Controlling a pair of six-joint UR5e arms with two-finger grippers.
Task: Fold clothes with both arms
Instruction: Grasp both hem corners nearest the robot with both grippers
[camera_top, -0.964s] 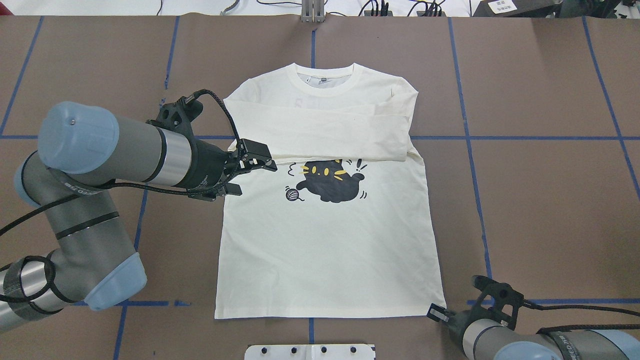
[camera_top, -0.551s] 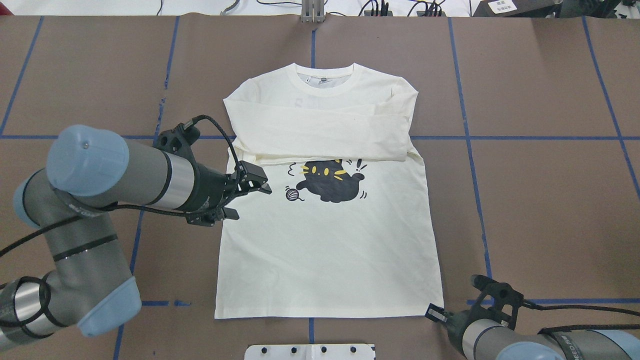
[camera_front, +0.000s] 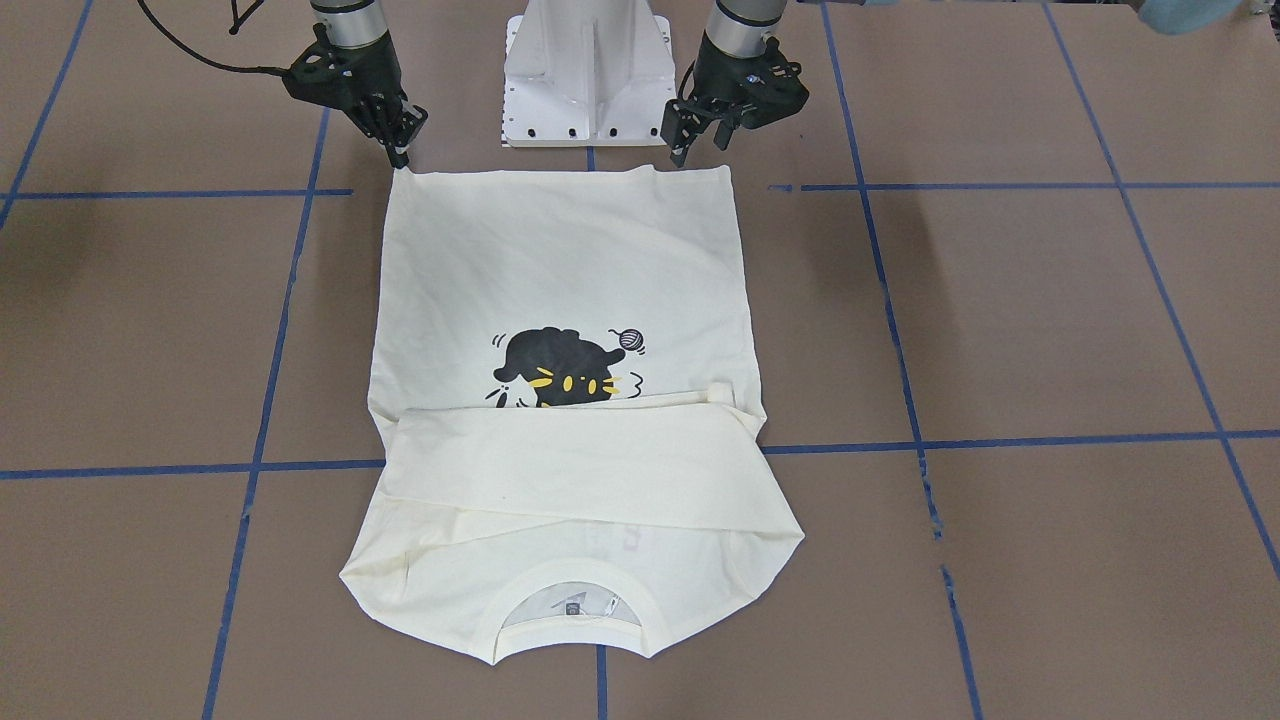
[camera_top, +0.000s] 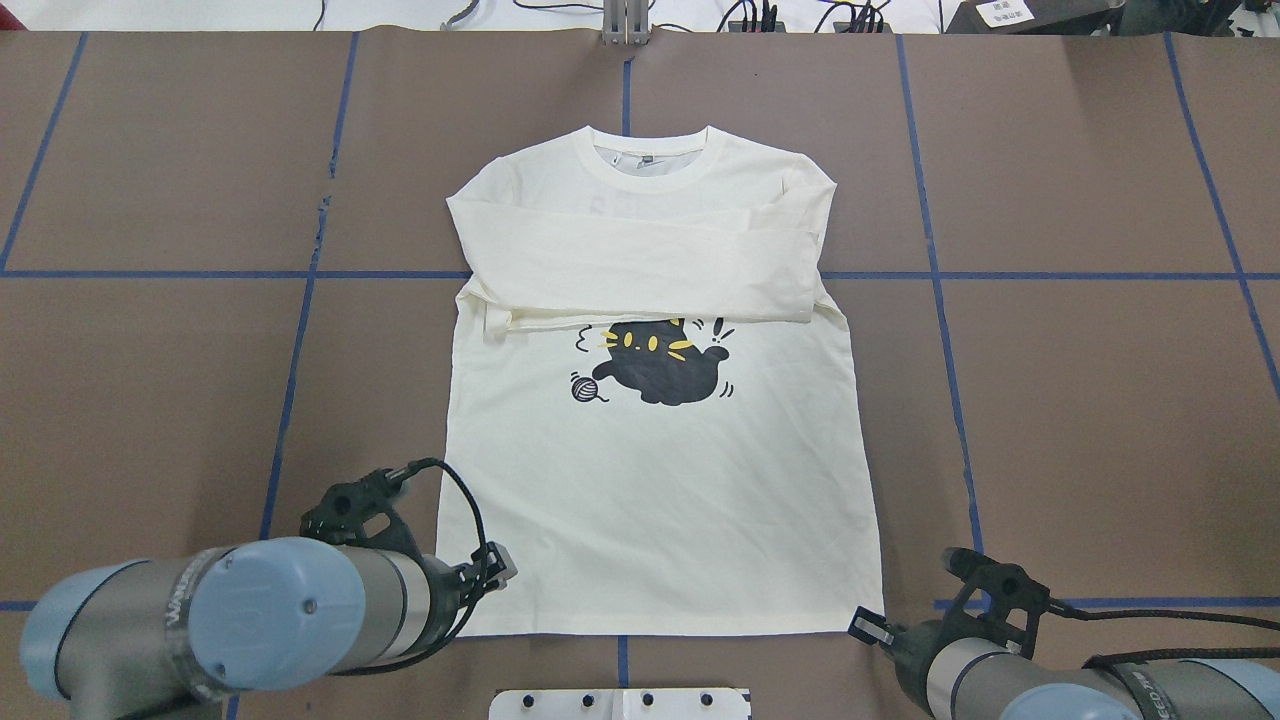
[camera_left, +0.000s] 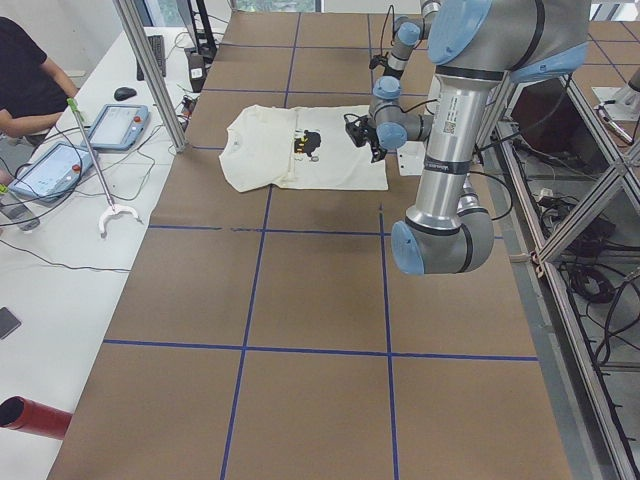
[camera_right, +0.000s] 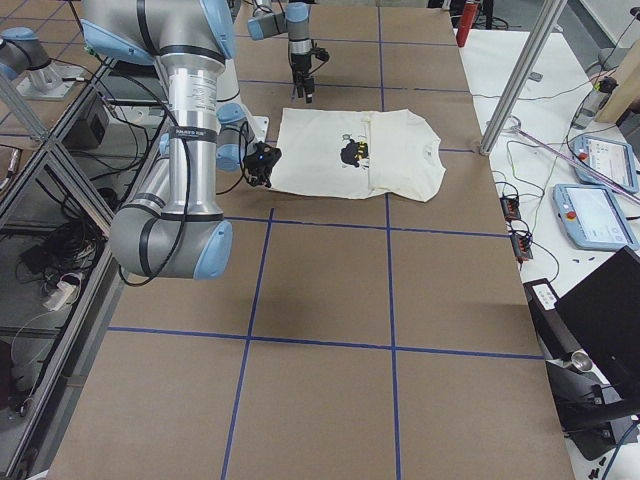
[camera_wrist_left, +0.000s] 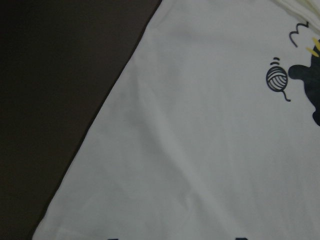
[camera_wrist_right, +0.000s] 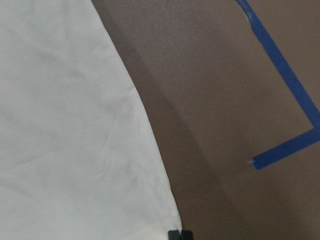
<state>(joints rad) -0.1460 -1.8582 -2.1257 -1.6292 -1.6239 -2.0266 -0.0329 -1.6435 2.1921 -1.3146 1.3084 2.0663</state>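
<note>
Brown table bears the T-shirt; left gripper gapes empty, right gripper indiscernible.

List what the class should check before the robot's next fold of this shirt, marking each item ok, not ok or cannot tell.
1. Sleeves folded across the chest: ok.
2. Shirt lying flat, cat print up: ok.
3. Bottom edge straight, not bunched: ok.
4. Left gripper open near its corner: ok.
5. Right gripper at the other corner: ok.
6. Right gripper holding cloth: cannot tell.
</note>
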